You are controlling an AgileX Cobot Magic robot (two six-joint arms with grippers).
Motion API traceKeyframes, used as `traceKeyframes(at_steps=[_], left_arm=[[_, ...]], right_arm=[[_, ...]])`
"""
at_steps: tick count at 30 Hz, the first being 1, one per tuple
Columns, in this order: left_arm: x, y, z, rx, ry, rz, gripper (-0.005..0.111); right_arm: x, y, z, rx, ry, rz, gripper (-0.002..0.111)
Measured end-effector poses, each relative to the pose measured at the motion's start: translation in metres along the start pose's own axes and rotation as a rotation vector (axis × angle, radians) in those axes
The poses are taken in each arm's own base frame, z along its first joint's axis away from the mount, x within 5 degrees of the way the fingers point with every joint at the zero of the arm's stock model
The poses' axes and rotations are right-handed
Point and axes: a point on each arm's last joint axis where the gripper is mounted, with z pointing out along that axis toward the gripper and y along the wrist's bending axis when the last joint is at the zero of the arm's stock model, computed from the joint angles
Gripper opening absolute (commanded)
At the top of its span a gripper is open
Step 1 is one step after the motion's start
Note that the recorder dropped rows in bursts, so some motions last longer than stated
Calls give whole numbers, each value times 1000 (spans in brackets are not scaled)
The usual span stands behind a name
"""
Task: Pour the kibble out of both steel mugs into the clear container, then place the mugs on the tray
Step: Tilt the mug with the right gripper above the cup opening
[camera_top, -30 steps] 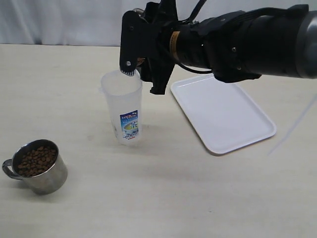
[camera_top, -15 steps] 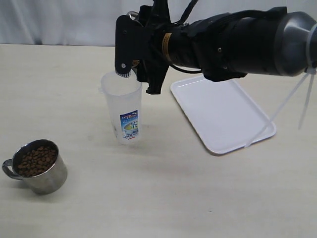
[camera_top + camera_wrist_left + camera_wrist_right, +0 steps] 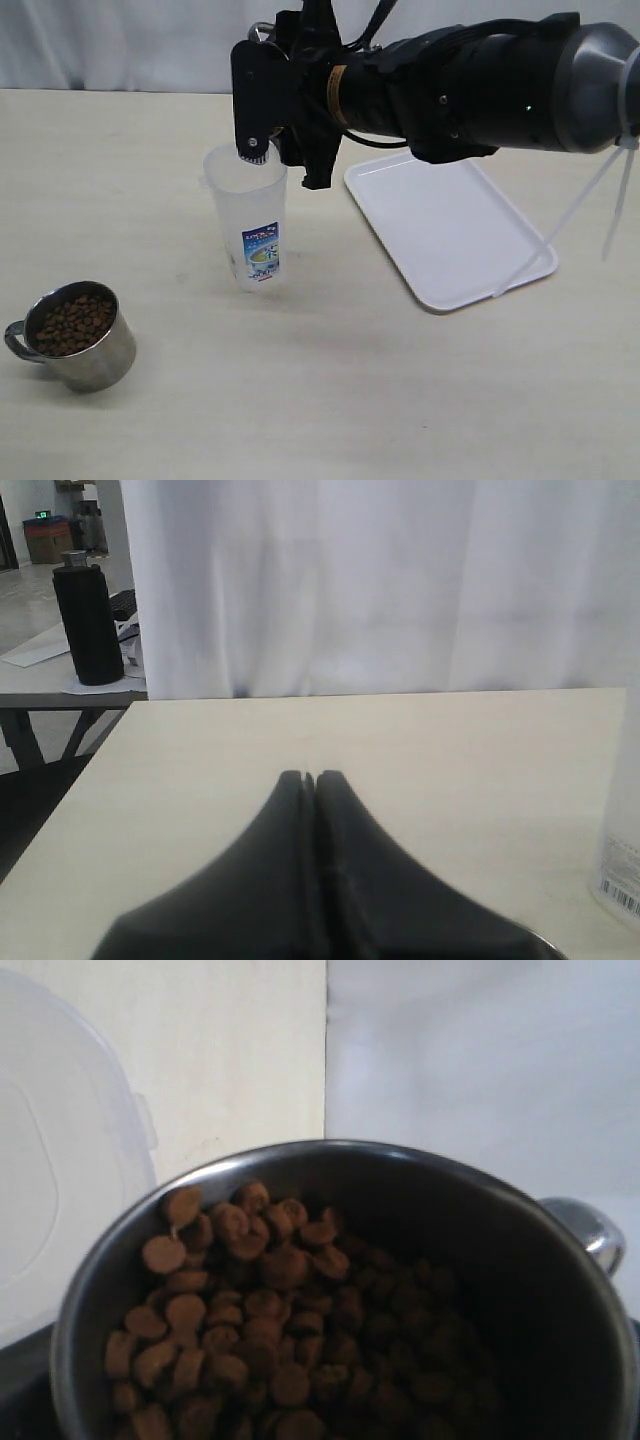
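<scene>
My right gripper (image 3: 287, 165) is shut on a steel mug (image 3: 540, 1290), holding it just above the rim of the clear container (image 3: 250, 225). In the exterior view the gripper hides most of that mug. The right wrist view shows it tilted, with kibble (image 3: 250, 1300) heaped toward the lip next to the clear container (image 3: 60, 1180). The other steel mug (image 3: 80, 335) stands at the front left, full of kibble (image 3: 70, 322). The white tray (image 3: 450, 225) lies to the right of the container. My left gripper (image 3: 312, 778) is shut on nothing, well above the table.
A white curtain hangs behind the table's far edge. The clear container's side (image 3: 622, 850) shows at the border of the left wrist view. Past the table's edge stands a black cylinder (image 3: 88, 625) on another table.
My right arm has shifted slightly left over the container and rolled a little. The left gripper and the mug at the front left have not moved.
</scene>
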Motion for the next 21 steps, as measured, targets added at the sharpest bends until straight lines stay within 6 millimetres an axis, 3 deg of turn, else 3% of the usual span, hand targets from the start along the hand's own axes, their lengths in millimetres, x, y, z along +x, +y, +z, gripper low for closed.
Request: traceKeyframes(at_steps=[21], left_arm=[[0, 0, 0, 0, 0, 0, 0]], right_arm=[[0, 0, 0, 0, 0, -121, 5]])
